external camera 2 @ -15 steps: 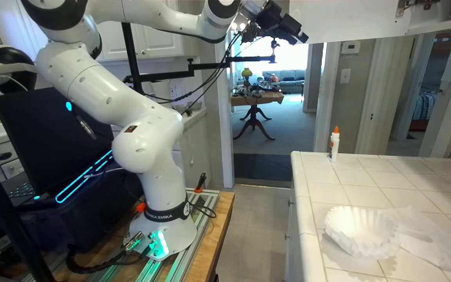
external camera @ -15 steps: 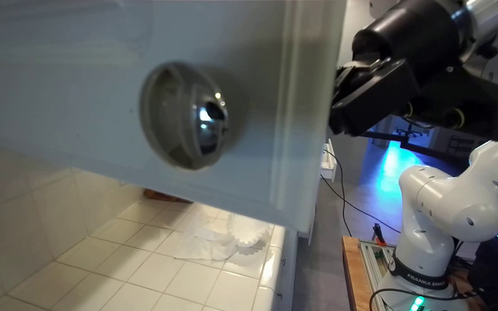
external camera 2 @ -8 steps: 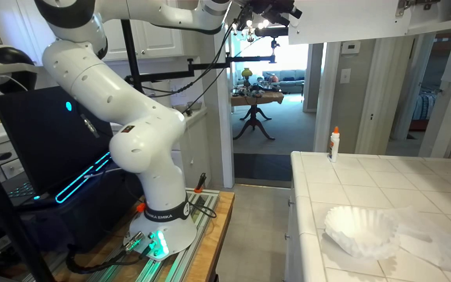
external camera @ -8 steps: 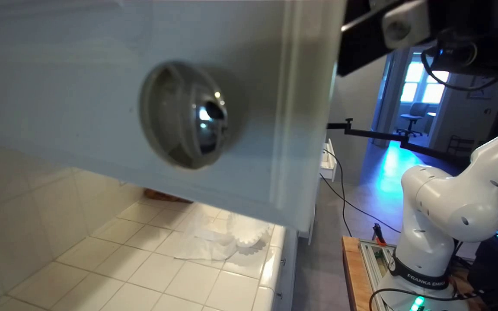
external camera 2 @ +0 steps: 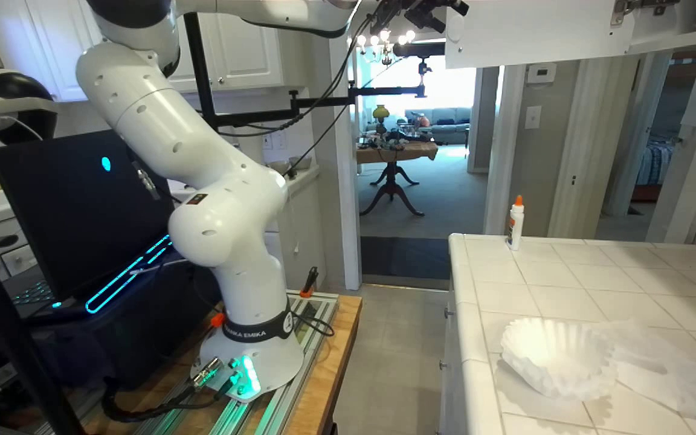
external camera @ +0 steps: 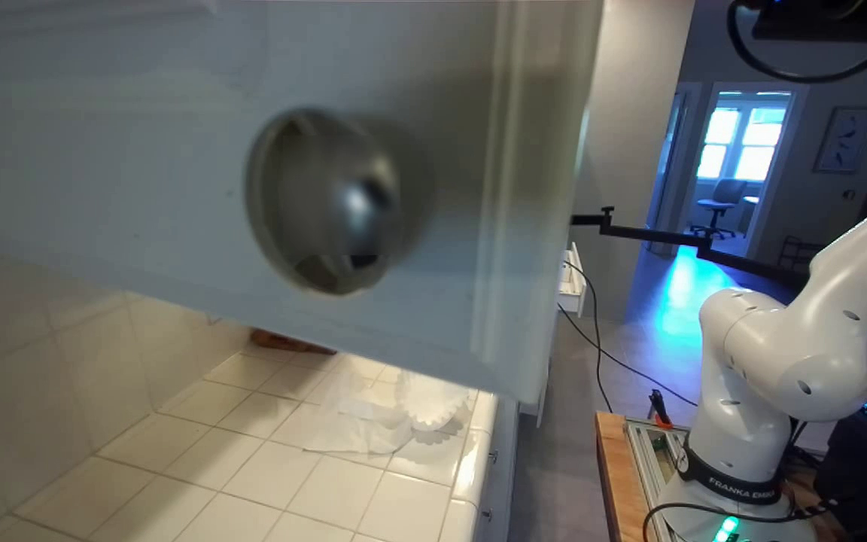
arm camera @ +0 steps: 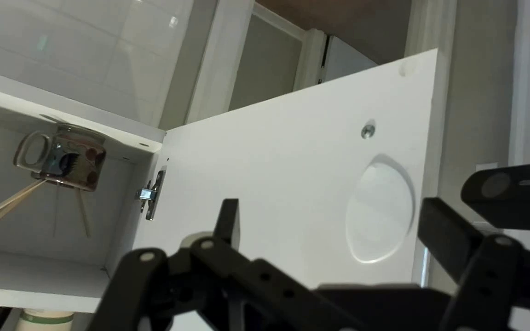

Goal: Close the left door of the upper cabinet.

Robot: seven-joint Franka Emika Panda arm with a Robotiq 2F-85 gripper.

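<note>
Your gripper (arm camera: 331, 225) spread wide, holding nothing, near inner face of left door (arm camera: 269, 184); contact unclear. Door stands open. Mug (arm camera: 81, 161) with sticks (arm camera: 12, 200) inside upper cabinet (arm camera: 108, 123).

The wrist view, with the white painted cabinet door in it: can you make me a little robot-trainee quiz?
1. True or false: the white painted left door of the white upper cabinet stands open.
2. Pick one. Poking out of the glossy patterned mug are: A) red flowers; B) thin pale sticks; C) blue toothbrushes.
3. Look closely: is the black two-fingered gripper open or shut?

Key: 1. True. 2. B. 3. Open.
</note>
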